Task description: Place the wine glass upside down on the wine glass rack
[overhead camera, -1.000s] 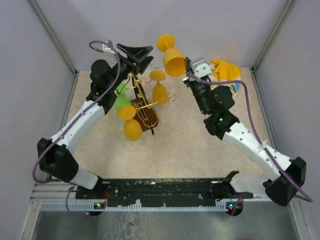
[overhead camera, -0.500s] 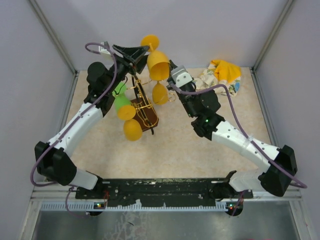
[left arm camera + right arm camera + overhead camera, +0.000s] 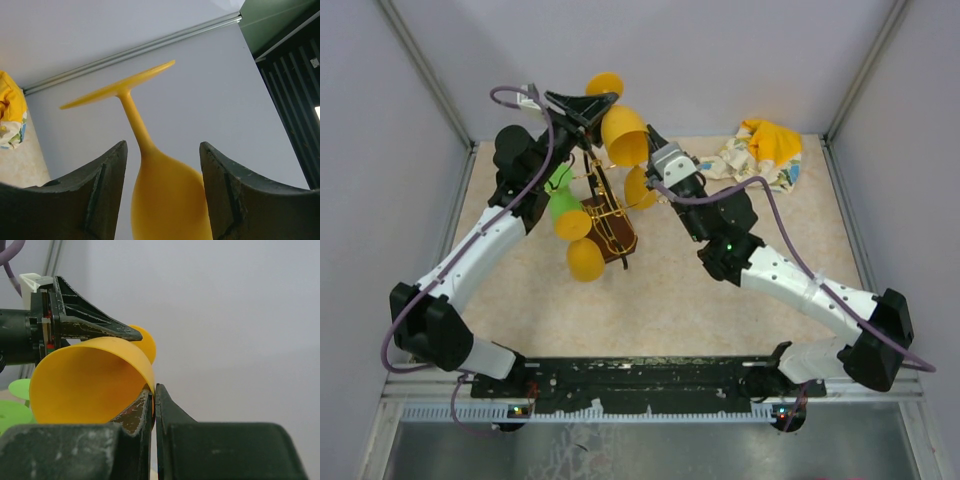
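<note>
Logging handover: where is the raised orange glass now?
Top view, back centre-left: the wine glass is held up clear of the rack, rim pinched by the right gripper, bowl inside the open left gripper.

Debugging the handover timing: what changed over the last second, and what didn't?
The right gripper, shut on the rim of the yellow wine glass, swung left and carried it in between the fingers of the left gripper, whose jaws stand open on either side of it. The left arm barely moved. The wine glass rack, the three glasses on it and the cloth stayed put.
</note>
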You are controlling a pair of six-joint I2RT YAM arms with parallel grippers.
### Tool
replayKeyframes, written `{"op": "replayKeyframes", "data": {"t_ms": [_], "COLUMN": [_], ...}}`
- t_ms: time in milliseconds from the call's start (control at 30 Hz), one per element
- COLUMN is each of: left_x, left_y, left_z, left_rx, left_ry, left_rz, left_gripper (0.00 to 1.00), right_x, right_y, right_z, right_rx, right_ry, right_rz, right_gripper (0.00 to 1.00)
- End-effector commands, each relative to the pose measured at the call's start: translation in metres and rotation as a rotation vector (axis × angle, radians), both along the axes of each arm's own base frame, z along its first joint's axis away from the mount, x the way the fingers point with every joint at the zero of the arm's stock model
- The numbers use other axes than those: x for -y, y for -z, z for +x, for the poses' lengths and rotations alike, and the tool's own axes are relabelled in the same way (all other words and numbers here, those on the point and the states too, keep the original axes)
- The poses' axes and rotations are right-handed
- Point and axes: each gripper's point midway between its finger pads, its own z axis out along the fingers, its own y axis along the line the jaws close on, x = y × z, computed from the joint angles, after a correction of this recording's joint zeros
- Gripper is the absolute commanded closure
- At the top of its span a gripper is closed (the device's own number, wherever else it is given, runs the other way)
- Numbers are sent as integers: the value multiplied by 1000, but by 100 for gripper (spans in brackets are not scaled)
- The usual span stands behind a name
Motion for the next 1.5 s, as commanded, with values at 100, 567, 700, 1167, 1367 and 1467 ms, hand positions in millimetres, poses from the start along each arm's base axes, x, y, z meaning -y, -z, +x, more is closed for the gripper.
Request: {"op": "replayKeyframes", "data": {"t_ms": [100,567,700,1167,1367,1467], "left_x": [0,-2,-6,-5,24,41], "left_y": [-3,-12,-25,-36,-29,-17], "left_z": [0,-4,-7,-45,-81,-99], "left_rx": [29,130,231,597,704,736], "left_ry": [1,-23,-68,-195,-200,-199], "left_rz": [-13,29,133,682,831,876], "left_gripper": [44,92,100,100,100,100], "right_x": [-1,1,15,123,163,177], "right_y": [-15,-6,-1,9,18,33], "right_z": [-16,-21,-18,40,67,85], "right_rx": [58,41,6,-306,-434,-506], "right_ry": [-22,-30,25,363,454,490], "right_rz": [35,3,8,147,187,195], "right_gripper": [100,89,69,17,10,6]}}
